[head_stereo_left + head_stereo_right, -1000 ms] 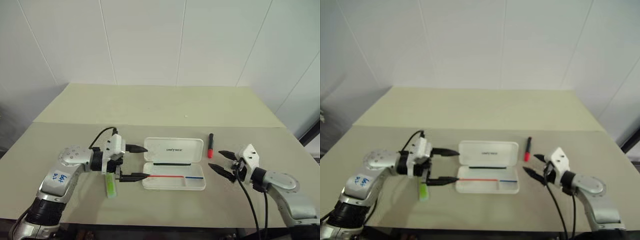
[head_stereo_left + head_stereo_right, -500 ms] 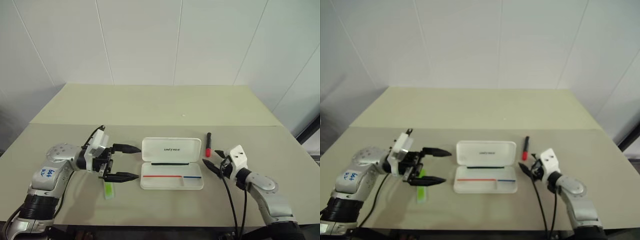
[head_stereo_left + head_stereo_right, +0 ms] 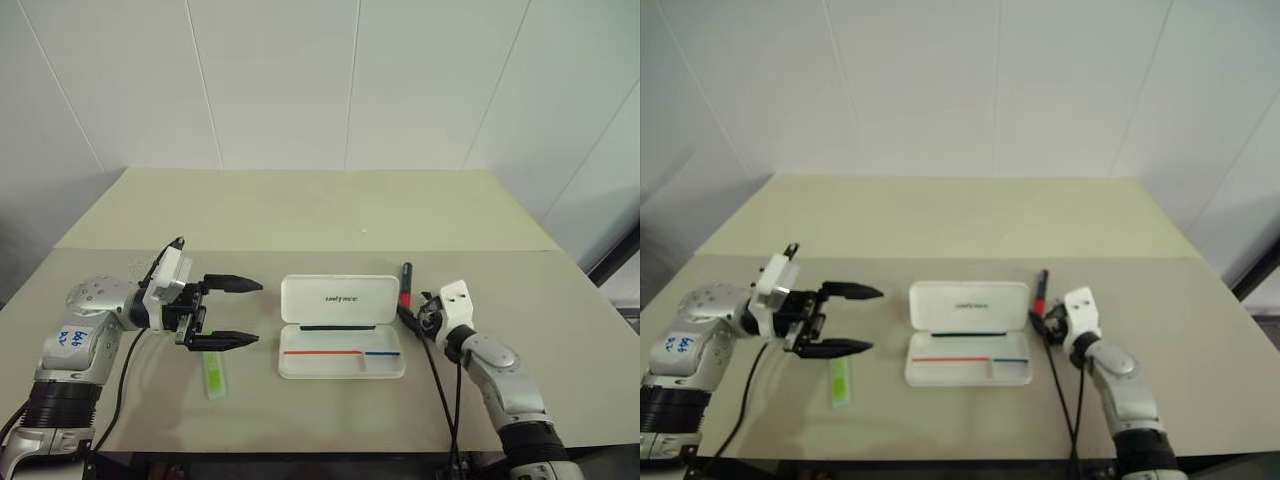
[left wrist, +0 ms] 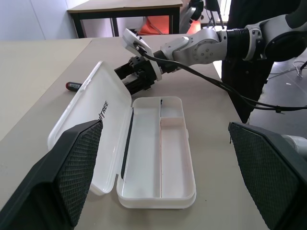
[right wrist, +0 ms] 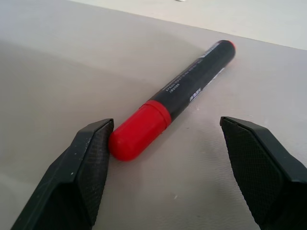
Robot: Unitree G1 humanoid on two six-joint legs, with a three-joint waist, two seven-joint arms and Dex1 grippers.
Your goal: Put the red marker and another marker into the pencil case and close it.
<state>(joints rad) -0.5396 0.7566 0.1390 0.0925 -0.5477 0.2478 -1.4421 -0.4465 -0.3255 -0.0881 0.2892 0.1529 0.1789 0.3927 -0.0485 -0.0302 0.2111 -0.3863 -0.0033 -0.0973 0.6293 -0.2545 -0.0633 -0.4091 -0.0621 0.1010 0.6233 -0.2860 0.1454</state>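
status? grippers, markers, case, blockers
Both grippers open, empty: left off the case's left, right straddling the red marker. Green marker on the table. Case open, nothing in it. No blockers.

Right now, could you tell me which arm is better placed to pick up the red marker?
Right. Its open pincer sits right at the red marker, fingers either side of the red end. The left pincer is across the case.

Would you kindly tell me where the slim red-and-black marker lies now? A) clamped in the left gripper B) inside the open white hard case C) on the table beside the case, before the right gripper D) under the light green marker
C: the red-and-black marker lies on the bare table, between the open fingers of the right gripper, beside the white hard case, whose tray is empty.
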